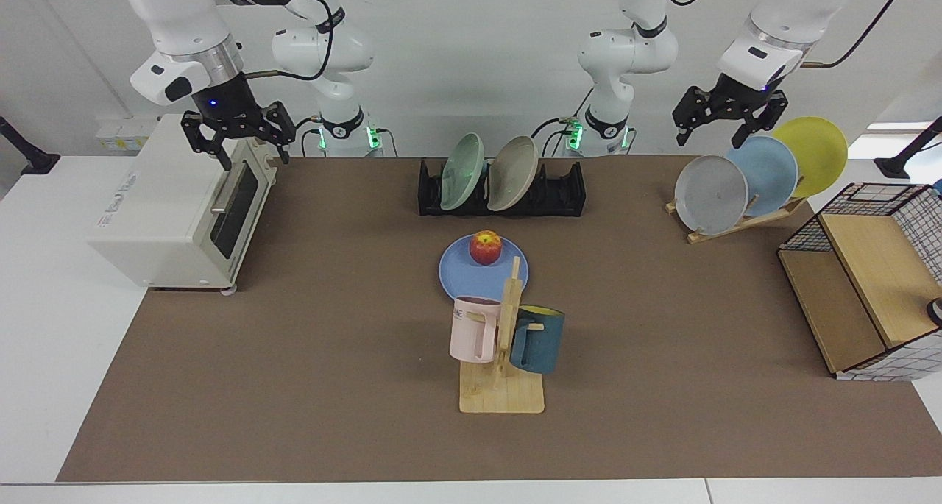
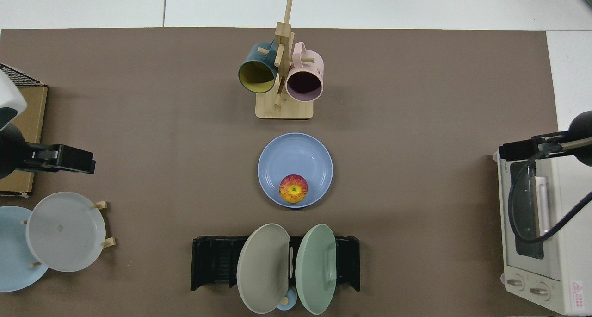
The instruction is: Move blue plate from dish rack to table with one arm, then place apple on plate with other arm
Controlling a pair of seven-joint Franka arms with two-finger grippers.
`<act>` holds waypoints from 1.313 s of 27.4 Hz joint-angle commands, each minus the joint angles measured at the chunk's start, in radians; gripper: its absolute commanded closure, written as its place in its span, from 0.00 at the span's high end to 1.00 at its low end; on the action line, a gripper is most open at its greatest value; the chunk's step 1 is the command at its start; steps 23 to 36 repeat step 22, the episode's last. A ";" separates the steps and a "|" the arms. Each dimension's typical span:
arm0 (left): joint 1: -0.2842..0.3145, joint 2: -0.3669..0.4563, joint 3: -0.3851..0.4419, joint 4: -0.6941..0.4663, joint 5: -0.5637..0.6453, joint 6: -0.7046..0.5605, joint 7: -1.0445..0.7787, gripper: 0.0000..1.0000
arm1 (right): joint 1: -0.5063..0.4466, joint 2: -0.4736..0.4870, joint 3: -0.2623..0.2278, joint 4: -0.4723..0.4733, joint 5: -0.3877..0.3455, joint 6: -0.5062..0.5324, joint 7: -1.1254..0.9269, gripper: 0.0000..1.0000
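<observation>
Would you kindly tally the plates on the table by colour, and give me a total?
Periwinkle blue plate, flat on the mat with the apple on it: 1
Green: 1
Beige: 1
Grey: 1
Sky blue: 1
Yellow: 1
Total: 6

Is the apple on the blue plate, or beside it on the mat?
On the plate. The apple rests inside the blue plate, near its rim on the dish rack side.
</observation>
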 commanded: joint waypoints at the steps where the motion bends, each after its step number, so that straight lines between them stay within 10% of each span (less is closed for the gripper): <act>1: -0.011 -0.001 0.013 0.017 0.005 -0.025 0.003 1.00 | -0.002 0.068 0.002 0.089 -0.010 -0.065 0.015 1.00; 36: -0.011 -0.001 0.013 0.017 0.005 -0.023 0.003 1.00 | -0.013 0.071 -0.001 0.061 -0.016 -0.037 0.054 1.00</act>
